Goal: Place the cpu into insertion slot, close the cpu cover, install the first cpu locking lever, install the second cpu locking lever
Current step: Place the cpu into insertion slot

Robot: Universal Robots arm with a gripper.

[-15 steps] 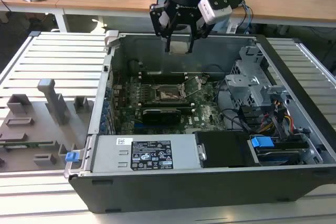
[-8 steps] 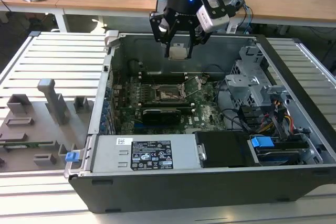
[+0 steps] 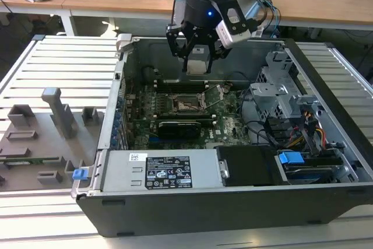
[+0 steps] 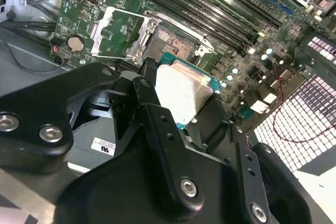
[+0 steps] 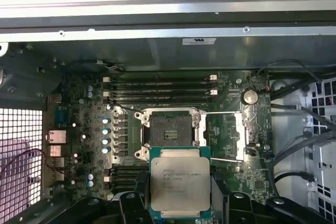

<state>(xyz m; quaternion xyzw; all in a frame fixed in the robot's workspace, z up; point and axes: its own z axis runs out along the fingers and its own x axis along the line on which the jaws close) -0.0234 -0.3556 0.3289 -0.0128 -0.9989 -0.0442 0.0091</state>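
Observation:
My gripper (image 3: pixel 198 62) is shut on the cpu (image 3: pixel 198 60), a flat square chip with a silver-grey top (image 5: pixel 180 182), and holds it in the air above the green motherboard (image 3: pixel 230 123) inside the open computer case. The insertion slot (image 5: pixel 168 129) lies uncovered, with its dark contact field showing. In the first wrist view the cpu hangs just short of the slot, overlapping its near edge. The cpu cover (image 5: pixel 231 135) is swung open and rests to one side of the slot (image 4: pixel 170 43). Two thin wire levers (image 5: pixel 223 113) stand released beside the cover (image 4: pixel 118 32).
The case walls (image 3: pixel 119 80) ring the board. A power supply (image 3: pixel 169 170) sits at the front, a metal drive cage (image 3: pixel 280 94) with cables on the exterior view's right. A black card (image 3: pixel 180 126) lies in front of the slot. Grey fixtures (image 3: pixel 55 112) stand outside on the exterior view's left.

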